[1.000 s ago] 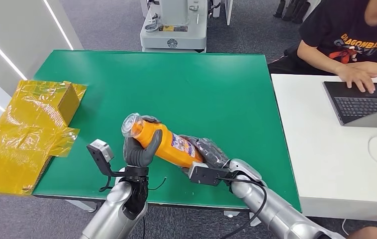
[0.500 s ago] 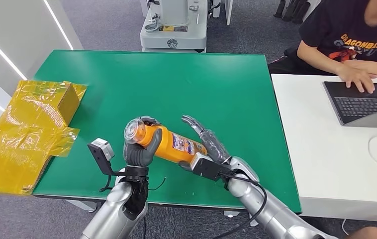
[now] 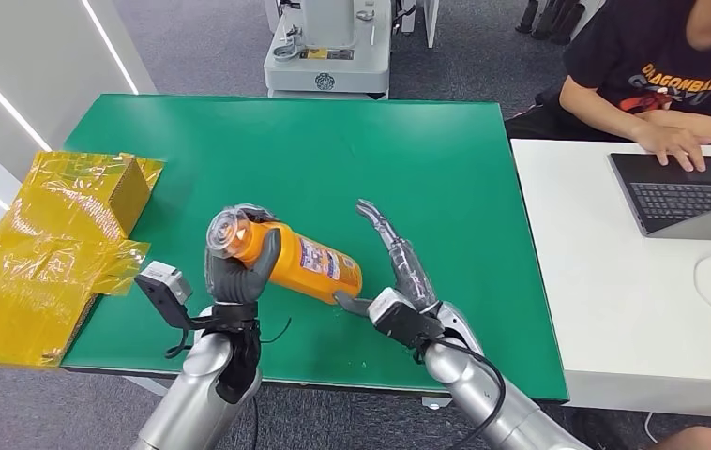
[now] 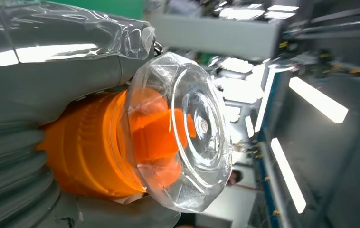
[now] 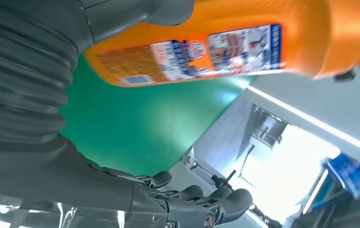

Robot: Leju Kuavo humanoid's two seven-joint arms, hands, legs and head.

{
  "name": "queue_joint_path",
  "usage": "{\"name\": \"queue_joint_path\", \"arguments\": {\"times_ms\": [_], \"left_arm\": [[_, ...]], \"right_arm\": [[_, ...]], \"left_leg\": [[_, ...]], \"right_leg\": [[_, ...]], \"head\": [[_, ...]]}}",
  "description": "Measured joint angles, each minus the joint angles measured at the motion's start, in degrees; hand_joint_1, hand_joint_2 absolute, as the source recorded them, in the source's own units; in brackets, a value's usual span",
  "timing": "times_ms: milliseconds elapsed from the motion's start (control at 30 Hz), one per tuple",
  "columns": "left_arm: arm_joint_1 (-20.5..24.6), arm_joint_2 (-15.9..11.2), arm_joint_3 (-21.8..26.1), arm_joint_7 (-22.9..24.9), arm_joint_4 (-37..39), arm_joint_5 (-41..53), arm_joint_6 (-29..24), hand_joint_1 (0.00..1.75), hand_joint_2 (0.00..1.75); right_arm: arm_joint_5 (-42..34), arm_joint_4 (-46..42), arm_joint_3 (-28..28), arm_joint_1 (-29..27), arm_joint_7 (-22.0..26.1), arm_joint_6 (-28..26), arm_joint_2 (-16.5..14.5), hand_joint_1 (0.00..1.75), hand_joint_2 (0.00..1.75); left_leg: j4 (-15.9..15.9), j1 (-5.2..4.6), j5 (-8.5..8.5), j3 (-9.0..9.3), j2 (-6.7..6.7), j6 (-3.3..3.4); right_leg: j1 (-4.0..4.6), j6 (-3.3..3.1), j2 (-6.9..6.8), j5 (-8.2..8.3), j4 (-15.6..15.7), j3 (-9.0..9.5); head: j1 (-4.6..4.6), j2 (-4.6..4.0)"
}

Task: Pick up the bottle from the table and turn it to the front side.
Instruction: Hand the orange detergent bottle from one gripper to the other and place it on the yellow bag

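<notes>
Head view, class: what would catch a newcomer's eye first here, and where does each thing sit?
First, the orange bottle with its clear cap, gripped near the cap end by the left hand above the near part of the green table. Beside its base the right hand is open, fingers stretched forward. At the table's left edge lies crinkled yellow wrapping; at the right, a person types on a laptop.

You're looking at the left hand [image 4: 31, 95] wrapped around the orange bottle [image 4: 92, 152] just behind its clear faceted cap [image 4: 187, 137], thick grey thumb lying across the neck.
</notes>
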State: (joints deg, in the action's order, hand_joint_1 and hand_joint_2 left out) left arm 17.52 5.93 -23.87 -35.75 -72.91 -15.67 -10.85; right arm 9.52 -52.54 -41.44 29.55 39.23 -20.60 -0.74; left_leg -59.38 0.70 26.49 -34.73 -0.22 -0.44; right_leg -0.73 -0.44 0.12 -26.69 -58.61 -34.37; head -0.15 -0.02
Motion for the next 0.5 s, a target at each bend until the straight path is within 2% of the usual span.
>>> {"name": "queue_joint_path", "arguments": {"times_ms": [333, 500], "left_arm": [[2.7, -4.6, 4.4, 1.1, -8.5, 8.6, -4.6, 1.75, 1.75], [5.8, -8.3, 5.9, 4.2, -9.0, 15.1, -6.9, 1.75, 1.75]], "right_arm": [[-4.4, -9.9, 1.2, -4.8, 0.9, -6.6, -0.5, 0.0, 1.75], [-3.9, -15.6, 1.3, -9.8, 0.6, -9.6, -0.4, 0.0, 1.75]], "left_leg": [[0.0, 0.0, -0.01, 0.01, 0.0, 0.0], [0.0, 0.01, 0.0, 0.01, 0.0, -0.01]], "right_leg": [[0.0, 0.0, -0.01, 0.0, 0.0, 0.0], [0.01, -0.01, 0.0, -0.01, 0.0, -0.02]], "head": [[0.01, 0.0], [0.01, 0.0]]}}
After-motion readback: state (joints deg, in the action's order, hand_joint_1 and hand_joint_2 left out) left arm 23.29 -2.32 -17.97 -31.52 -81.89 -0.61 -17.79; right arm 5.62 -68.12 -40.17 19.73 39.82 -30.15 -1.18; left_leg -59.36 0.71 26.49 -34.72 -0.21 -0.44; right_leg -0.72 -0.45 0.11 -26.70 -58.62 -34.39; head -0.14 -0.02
